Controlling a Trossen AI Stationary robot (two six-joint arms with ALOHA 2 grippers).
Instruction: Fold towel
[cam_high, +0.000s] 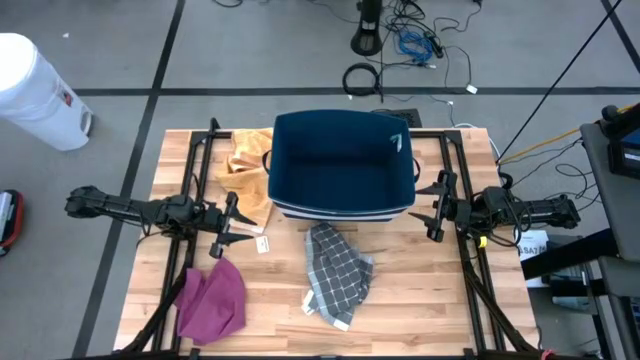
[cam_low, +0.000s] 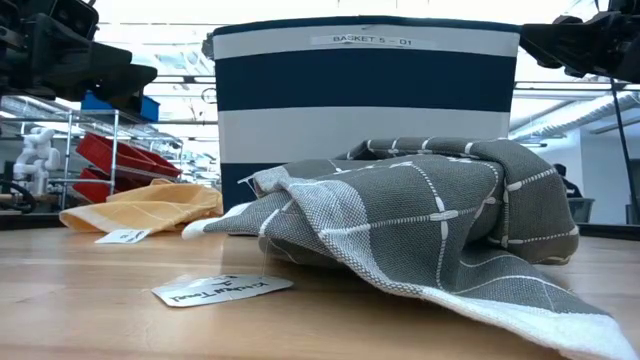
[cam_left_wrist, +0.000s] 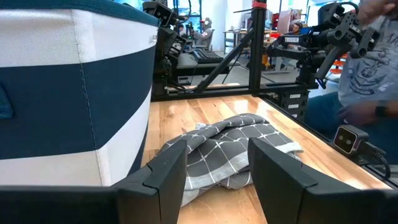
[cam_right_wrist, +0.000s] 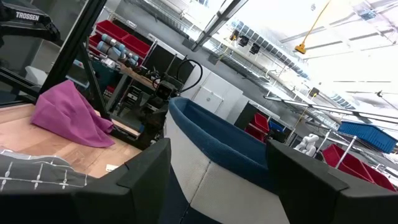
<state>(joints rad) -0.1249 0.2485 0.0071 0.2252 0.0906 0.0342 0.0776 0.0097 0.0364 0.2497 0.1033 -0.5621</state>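
A grey checked towel (cam_high: 337, 271) lies crumpled on the wooden table, near the front edge, in front of the basket; it also shows in the low view (cam_low: 430, 215) and the left wrist view (cam_left_wrist: 230, 149). My left gripper (cam_high: 225, 226) is open and empty, left of the towel, above the table. My right gripper (cam_high: 437, 205) is open and empty at the basket's right side. A purple towel (cam_high: 213, 298) lies bunched at the front left, and a yellow towel (cam_high: 248, 172) lies left of the basket.
A navy and white fabric basket (cam_high: 342, 165) stands at the table's middle, toward the far edge. Loose paper tags (cam_low: 222, 289) lie on the wood by the grey towel. Black frame rails (cam_high: 195, 170) run along the table's left and right sides. A person (cam_left_wrist: 373, 56) shows beyond the table.
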